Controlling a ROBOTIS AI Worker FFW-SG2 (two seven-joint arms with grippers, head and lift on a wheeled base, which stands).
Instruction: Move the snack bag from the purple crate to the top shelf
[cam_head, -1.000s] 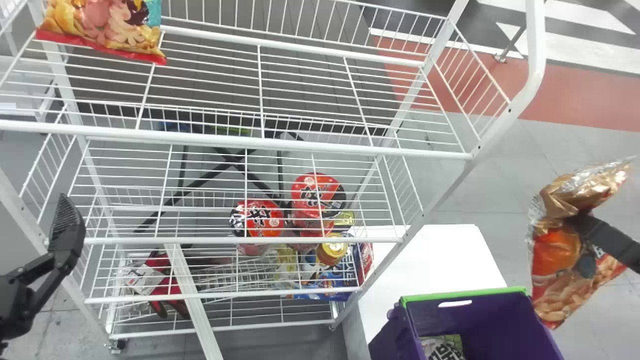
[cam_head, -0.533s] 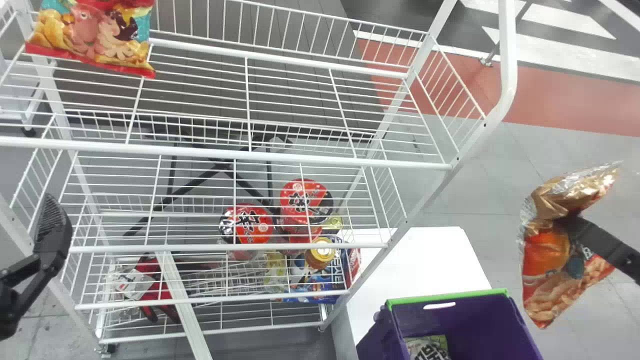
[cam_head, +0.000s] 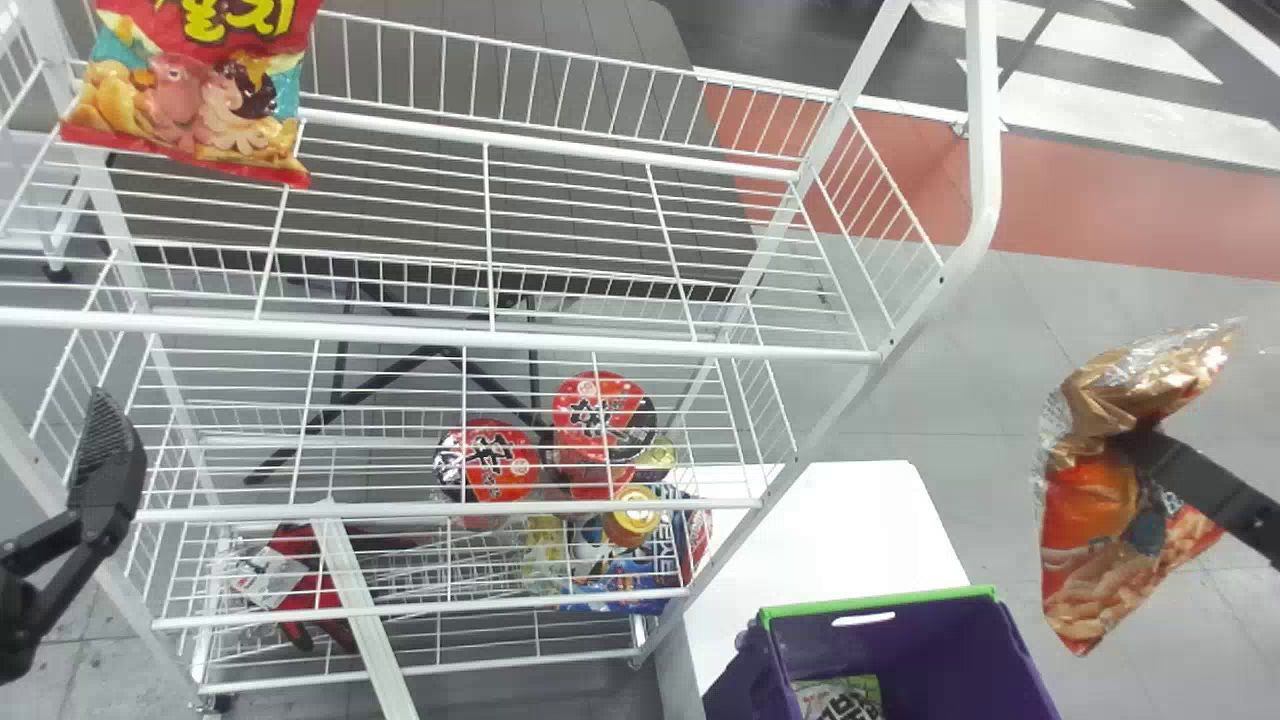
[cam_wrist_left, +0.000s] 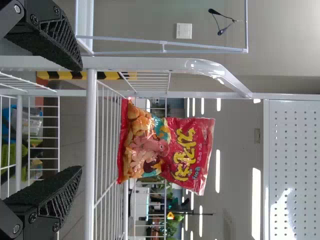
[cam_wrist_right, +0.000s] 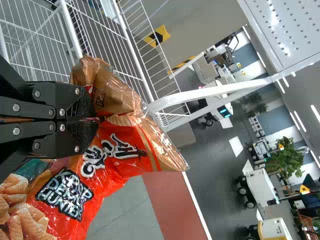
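At the right of the head view, my right gripper (cam_head: 1150, 450) holds an orange and gold snack bag (cam_head: 1090, 560), out to the right of the white rack and above the purple crate's (cam_head: 930, 660) level. The right wrist view has the right gripper (cam_wrist_right: 92, 120) shut on the crumpled upper part of the bag (cam_wrist_right: 120, 160). A red snack bag (cam_head: 200, 90) stands on the top shelf (cam_head: 600, 345) at the left. My left gripper (cam_head: 105, 460) is at the rack's left front; in the left wrist view the gripper (cam_wrist_left: 80, 117) is open, with nothing between its fingers.
Lower shelves carry red cup noodles (cam_head: 490, 460), a gold-lidded jar (cam_head: 632, 515) and a red-and-black item (cam_head: 300, 580). The rack's curved right post (cam_head: 985, 180) rises between the held bag and the top shelf. Another packet (cam_head: 840, 698) lies in the crate, beside a white table (cam_head: 830, 540).
The rack, crate and table have shifted left in the head view, and the rack's upper part sits lower. The right gripper keeps its hold on the bag.
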